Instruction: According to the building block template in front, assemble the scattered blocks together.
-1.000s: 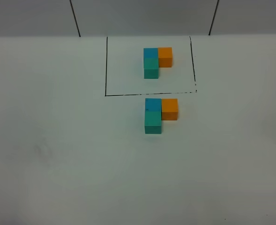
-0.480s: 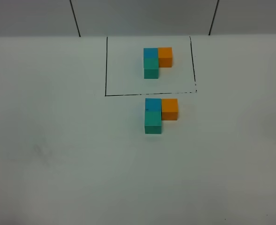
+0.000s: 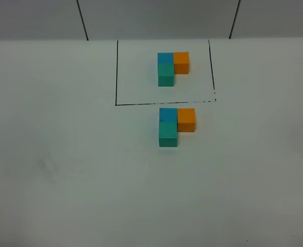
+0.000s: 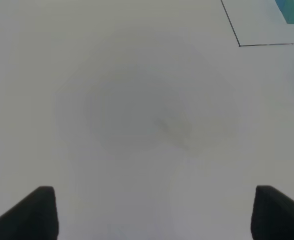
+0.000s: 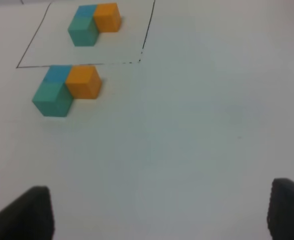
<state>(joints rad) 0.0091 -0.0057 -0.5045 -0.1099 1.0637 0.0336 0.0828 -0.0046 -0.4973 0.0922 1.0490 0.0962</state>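
White table, bare and matte, seen from the high camera with no arm over it. Black-line rectangle drawn at the far middle, holding the building block template: blue cube at the back, teal cube touching its near face, orange cube touching the blue one's right side, an L shape. Just outside the rectangle's near line, the scattered blocks, already gathered into the same L: blue block farthest back and close to the line, teal block touching its near face, orange block touching the blue's right side. Both clusters also visible from the right wrist camera, apart from each other with the black line between them. Right gripper standing wide, dark fingertips far apart, nothing between them, well short of the blocks. Left gripper likewise spread wide and holding nothing, above bare table off to the left, only a corner of the rectangle and an edge of a teal-blue cube in its view.
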